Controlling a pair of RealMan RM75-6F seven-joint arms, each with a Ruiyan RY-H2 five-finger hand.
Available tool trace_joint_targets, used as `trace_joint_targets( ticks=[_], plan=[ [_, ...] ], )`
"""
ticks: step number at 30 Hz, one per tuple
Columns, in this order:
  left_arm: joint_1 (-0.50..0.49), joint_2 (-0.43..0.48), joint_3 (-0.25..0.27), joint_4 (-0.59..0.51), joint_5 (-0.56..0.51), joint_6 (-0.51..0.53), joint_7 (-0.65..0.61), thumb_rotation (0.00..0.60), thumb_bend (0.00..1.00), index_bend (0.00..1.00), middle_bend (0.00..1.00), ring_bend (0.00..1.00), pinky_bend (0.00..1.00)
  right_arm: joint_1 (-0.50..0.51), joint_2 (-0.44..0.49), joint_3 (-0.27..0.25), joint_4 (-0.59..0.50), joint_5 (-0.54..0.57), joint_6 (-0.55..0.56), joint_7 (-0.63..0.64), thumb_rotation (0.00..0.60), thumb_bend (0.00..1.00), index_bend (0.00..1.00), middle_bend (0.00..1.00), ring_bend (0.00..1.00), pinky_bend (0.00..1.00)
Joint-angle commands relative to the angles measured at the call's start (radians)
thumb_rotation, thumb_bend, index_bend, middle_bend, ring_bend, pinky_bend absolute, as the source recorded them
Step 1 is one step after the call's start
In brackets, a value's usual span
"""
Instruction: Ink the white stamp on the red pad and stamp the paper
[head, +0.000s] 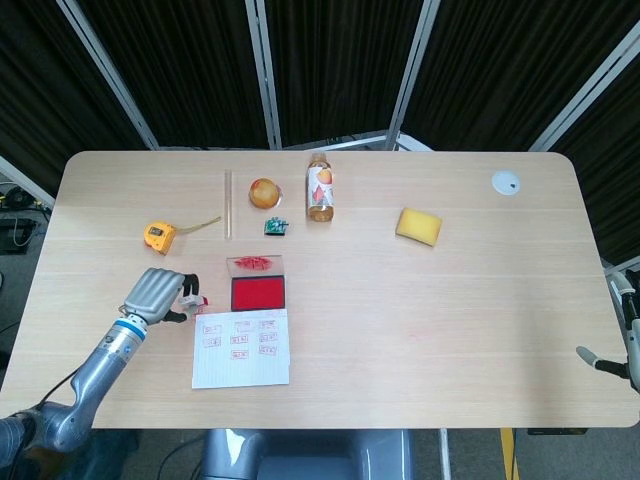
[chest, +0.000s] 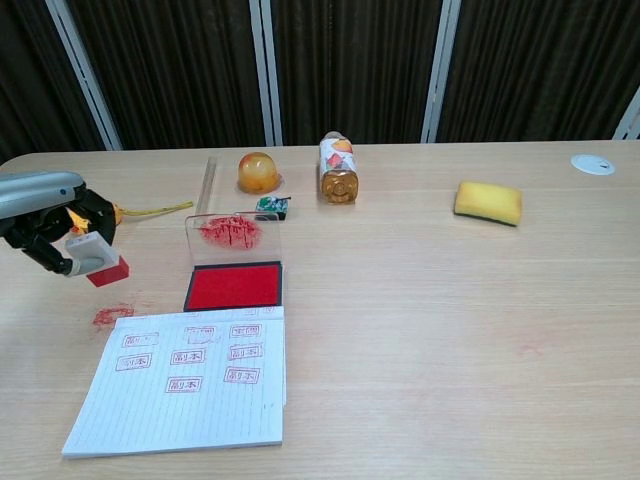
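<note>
The left hand (chest: 45, 215) hangs above the bench (chest: 420, 330) at its left side, fingers curled around the white stamp (chest: 92, 258), whose red face points down and clear of the wood. Just below the hand a red ink smear (chest: 110, 316) marks the bench. Behind the hand lies the yellow tape measure (head: 159, 236). Right of the hand sits the red pad (chest: 234, 286), its clear lid (chest: 232, 235) standing up at the back, ink-stained. In front of the pad and nearer the robot than the hand lies the paper (chest: 185, 385), carrying several red stamp marks. Farther right of the hand are an orange dome (chest: 258, 172), a bottle (chest: 337, 168) and a yellow sponge (chest: 488, 203). At the far right edge of the head view only a small part of the right hand (head: 600, 358) shows; its fingers are apart.
</note>
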Motion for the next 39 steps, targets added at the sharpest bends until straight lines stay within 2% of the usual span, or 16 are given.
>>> trace_joint_targets(
  ticks=[1, 10, 22, 28, 39],
  plan=[
    [0.003, -0.028, 0.010, 0.106, -0.019, -0.054, -0.061, 0.600, 0.43, 0.56, 0.55, 0.81, 0.93, 0.001, -0.002, 0.000, 0.000, 0.002, -0.002, -0.005, 0.600, 0.00, 0.00, 0.00, 0.00, 0.00],
    [0.004, -0.081, 0.026, 0.208, 0.034, -0.073, -0.115, 0.600, 0.42, 0.55, 0.54, 0.81, 0.93, 0.006, -0.011, 0.000, 0.005, 0.011, -0.008, -0.020, 0.600, 0.00, 0.00, 0.00, 0.00, 0.00],
    [0.002, -0.135, 0.035, 0.268, 0.055, -0.076, -0.093, 0.600, 0.42, 0.53, 0.52, 0.81, 0.93, 0.007, -0.012, 0.002, 0.010, 0.018, -0.013, -0.020, 0.600, 0.00, 0.00, 0.00, 0.00, 0.00],
    [0.005, -0.151, 0.036, 0.282, 0.063, -0.063, -0.074, 0.600, 0.31, 0.48, 0.48, 0.80, 0.92, 0.008, -0.013, 0.003, 0.012, 0.022, -0.016, -0.019, 0.600, 0.00, 0.00, 0.00, 0.00, 0.00],
    [0.011, -0.157, 0.034, 0.269, 0.042, -0.057, -0.012, 0.600, 0.26, 0.45, 0.44, 0.80, 0.92, 0.008, -0.013, 0.001, 0.013, 0.021, -0.018, -0.019, 0.600, 0.00, 0.00, 0.00, 0.00, 0.00]
  ],
)
